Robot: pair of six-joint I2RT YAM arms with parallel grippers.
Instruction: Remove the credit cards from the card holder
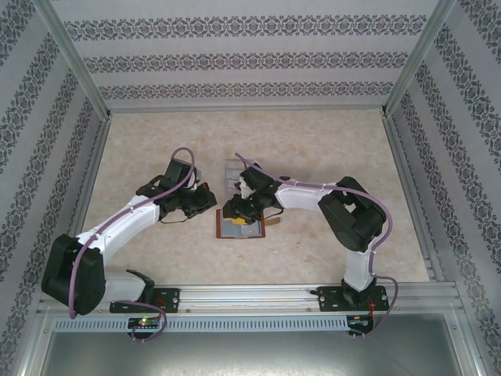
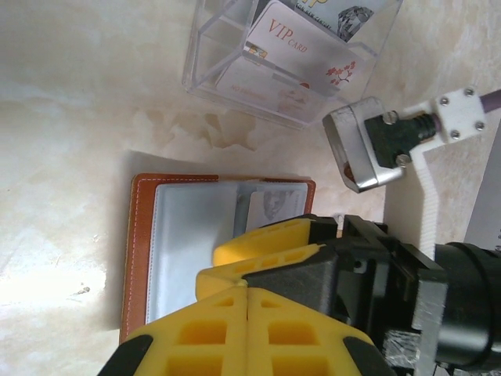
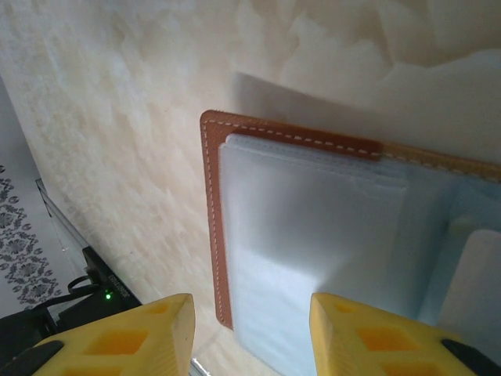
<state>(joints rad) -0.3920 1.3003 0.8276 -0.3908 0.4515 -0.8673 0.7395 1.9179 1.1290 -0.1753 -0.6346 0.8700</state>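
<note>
Right hand (image 3: 250, 333) points down over the open card holder (image 3: 313, 227), fingers partly apart, gripping nothing. Left hand (image 2: 247, 329) hangs beside it, closed and empty. The card holder lies flat on the tabletop (image 1: 329, 157); cards (image 2: 286, 59) sit in the tray (image 2: 205, 63) just beyond.

White-and-black arms (image 1: 129, 222) — purple cables (image 1: 185, 157), yellow fingers (image 3: 125, 338)

You see the card holder (image 3: 313, 211) lying open on the counter (image 3: 117, 157), stitched brown edge framing pale pockets. Your yellow fingers (image 3: 368, 333) stand apart, straddling the holder's near corner.
</note>
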